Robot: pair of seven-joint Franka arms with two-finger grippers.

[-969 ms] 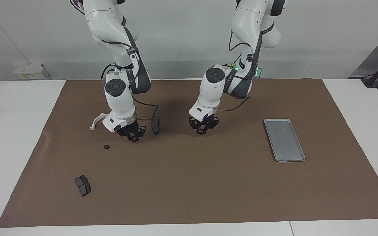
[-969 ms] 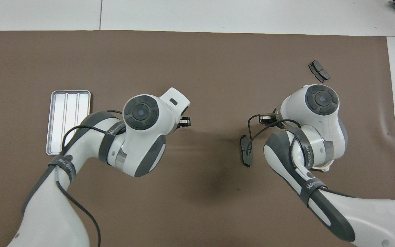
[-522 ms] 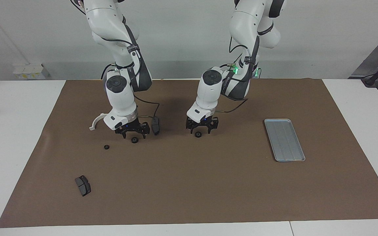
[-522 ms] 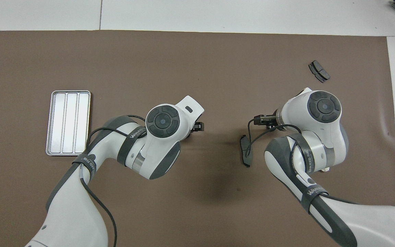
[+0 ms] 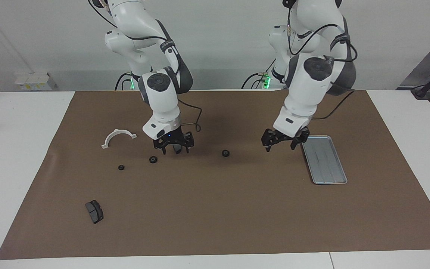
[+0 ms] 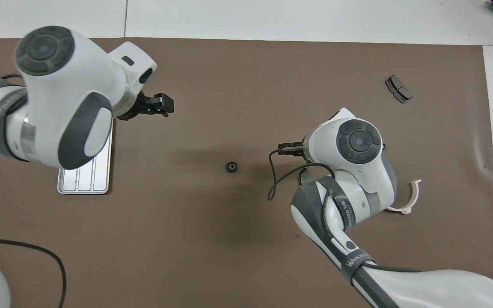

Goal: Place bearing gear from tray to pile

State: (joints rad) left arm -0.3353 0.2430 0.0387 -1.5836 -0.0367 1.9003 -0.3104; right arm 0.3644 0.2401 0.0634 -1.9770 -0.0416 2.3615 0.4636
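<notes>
Ridged silver tray (image 5: 324,160) flat on desk, left arm's end, no gear in it. Three black bearing gears: one (image 5: 225,153) mid-desk, two (image 5: 153,160) (image 5: 121,167) near white half-ring bracket (image 5: 118,136).

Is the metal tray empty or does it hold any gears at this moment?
Empty as far as shown: the tray shows only bare ridges in the facing view; the left arm covers part of it overhead.

facing: high, toward robots | overhead: steeply down | shared: brown mat (image 5: 215,209)

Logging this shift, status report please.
Left gripper open, empty, beside the tray. Right gripper open over a brake pad. Three bearing gears on the mat; nothing blocking.
</notes>
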